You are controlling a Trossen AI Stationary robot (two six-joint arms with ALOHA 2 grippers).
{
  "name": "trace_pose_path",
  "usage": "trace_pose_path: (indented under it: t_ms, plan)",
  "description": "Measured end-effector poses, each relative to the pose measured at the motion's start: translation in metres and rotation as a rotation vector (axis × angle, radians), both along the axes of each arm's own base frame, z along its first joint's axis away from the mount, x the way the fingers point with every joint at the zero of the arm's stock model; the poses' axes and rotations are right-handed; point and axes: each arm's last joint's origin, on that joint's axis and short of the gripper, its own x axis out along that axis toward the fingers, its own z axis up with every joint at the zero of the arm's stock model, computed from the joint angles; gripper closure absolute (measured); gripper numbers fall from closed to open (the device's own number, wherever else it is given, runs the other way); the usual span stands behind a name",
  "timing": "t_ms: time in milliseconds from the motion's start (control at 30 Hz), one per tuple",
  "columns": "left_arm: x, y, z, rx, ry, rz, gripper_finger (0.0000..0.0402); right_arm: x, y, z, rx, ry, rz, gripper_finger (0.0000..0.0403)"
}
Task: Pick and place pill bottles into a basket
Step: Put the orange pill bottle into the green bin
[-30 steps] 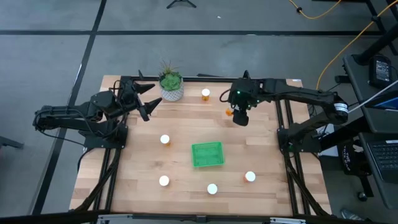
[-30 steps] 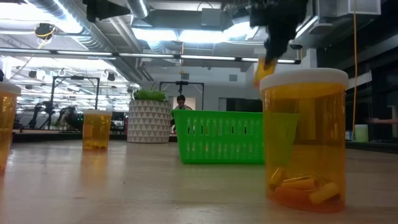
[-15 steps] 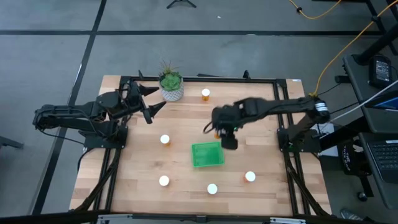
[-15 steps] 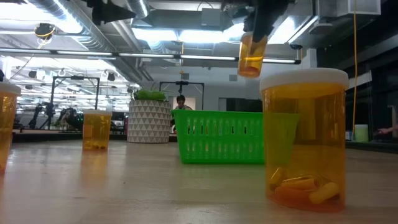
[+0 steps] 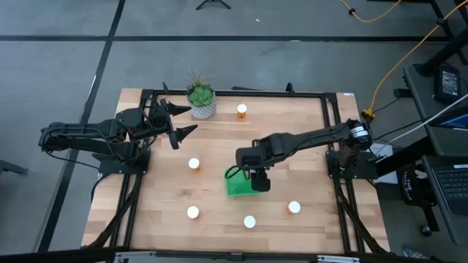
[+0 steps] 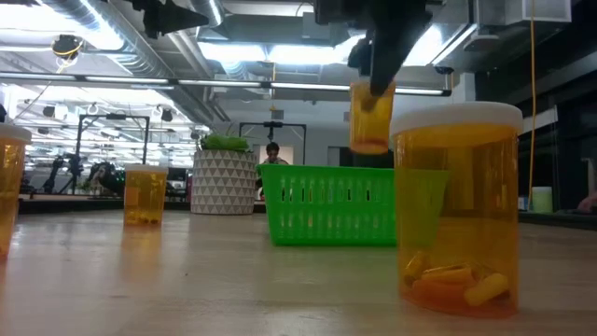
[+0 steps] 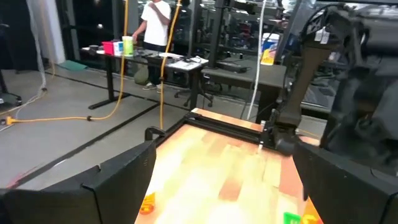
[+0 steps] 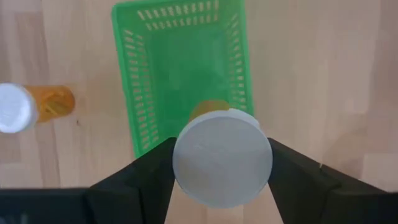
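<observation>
My right gripper [image 5: 259, 180] is shut on a pill bottle [image 6: 370, 117] with an orange body and white cap. It hangs above the green basket [image 5: 235, 188], which rests on the table and also shows in the low view [image 6: 326, 205] and the right wrist view [image 8: 180, 68]. My left gripper [image 5: 183, 121] is open and empty above the table's far left, beside the potted plant [image 5: 201, 98]. Several other pill bottles stand upright on the table, among them one at the far edge [image 5: 242, 110], one left of the basket [image 5: 194, 164] and one near right [image 5: 294, 207]. My right gripper pinches the bottle by the sides of its white cap [image 8: 186, 168] between its two fingers [image 8: 140, 180]. The fingers come from above, pointing down. The bottle hangs upright below them, its orange body [image 6: 370, 126] clear above the basket.
Two more bottles stand near the table's near edge [image 5: 192, 212] [image 5: 249, 221]; one fills the foreground of the low view [image 6: 457, 205]. The white-potted plant stands at the far edge. Black frame rails run along the table's sides. A person [image 7: 155, 25] stands in the room beyond.
My right gripper has carried the bottle from the table's far right toward the near and left, and is still moving above the basket. The bottle has swung from tilted to upright and come lower.
</observation>
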Motion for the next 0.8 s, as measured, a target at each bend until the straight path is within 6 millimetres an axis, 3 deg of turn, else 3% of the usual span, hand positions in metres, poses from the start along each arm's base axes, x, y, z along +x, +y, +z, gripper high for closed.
trace_pose_path:
  t_ms: [300, 800]
  plan:
    - [0.0, -0.001, 0.0, -0.009, -0.005, -0.034, 0.0029, 0.016, 0.007, -0.035, -0.013, 0.069, 0.013, 0.0175]
    - [0.001, -0.002, 0.001, -0.009, -0.012, -0.053, 0.0029, 0.017, 0.006, -0.051, -0.041, 0.091, 0.012, 0.0177]
